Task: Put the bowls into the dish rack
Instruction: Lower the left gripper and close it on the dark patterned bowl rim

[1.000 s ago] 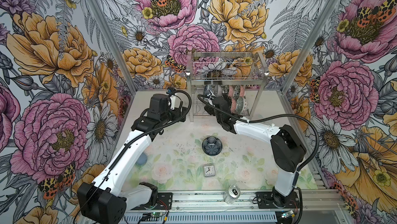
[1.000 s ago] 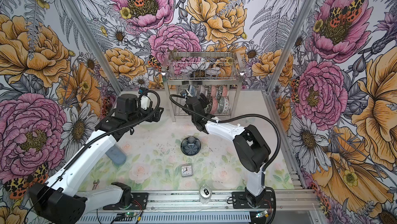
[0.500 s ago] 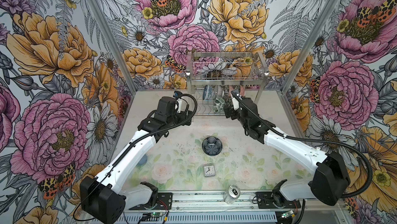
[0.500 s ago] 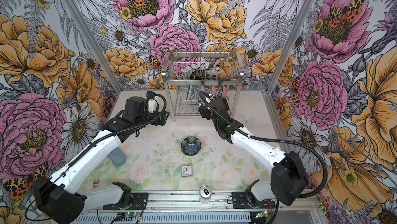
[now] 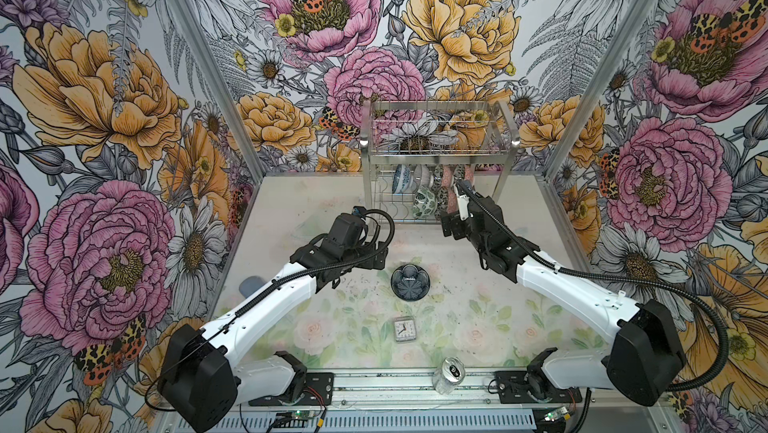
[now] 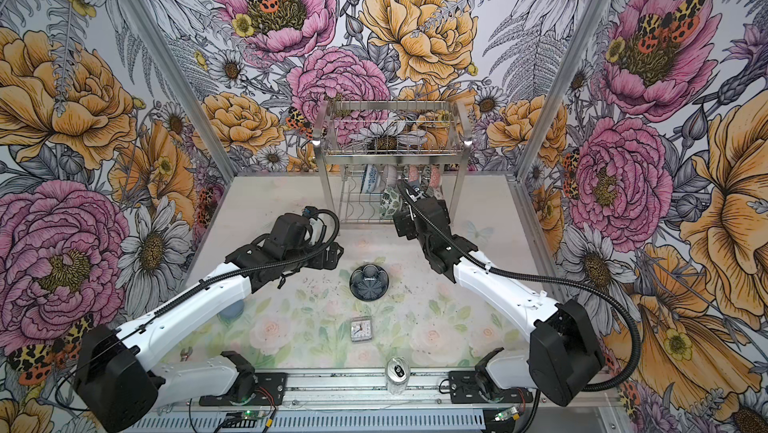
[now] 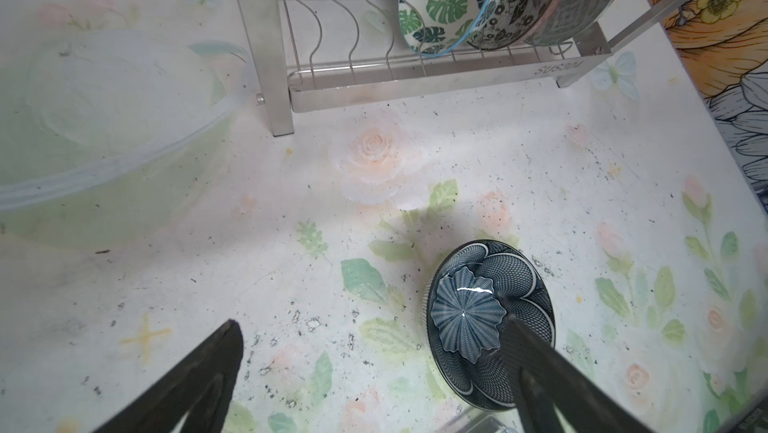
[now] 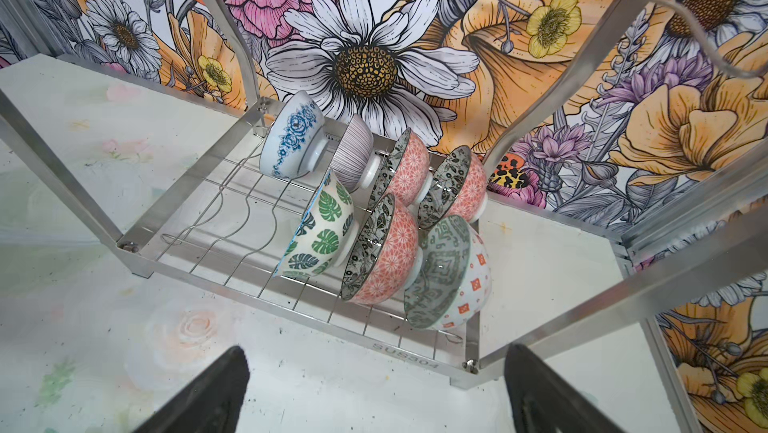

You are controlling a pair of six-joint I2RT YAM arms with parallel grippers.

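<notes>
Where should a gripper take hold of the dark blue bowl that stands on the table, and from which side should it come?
Probably its rim, from straight above: one finger inside, one outside. The dark blue bowl stands mouth up and alone on the table, so the thin wall is free all around. The open left gripper is nearest.

Both arms stretched forward over the desk, both grippers spread wide and empty.

The left arm point(image 5: 270, 298) rises from its base at the near edge of the desk point(image 5: 291, 219) and angles in toward the middle, wrist tipped downward. In its wrist view the left gripper point(image 7: 372, 325) shows two dark fingers point(image 7: 195, 381) set far apart. The right arm point(image 5: 582, 289) reaches further toward the far edge. The right gripper point(image 8: 376, 351) likewise has its fingers point(image 8: 544, 393) parted, clasping nothing.
</notes>
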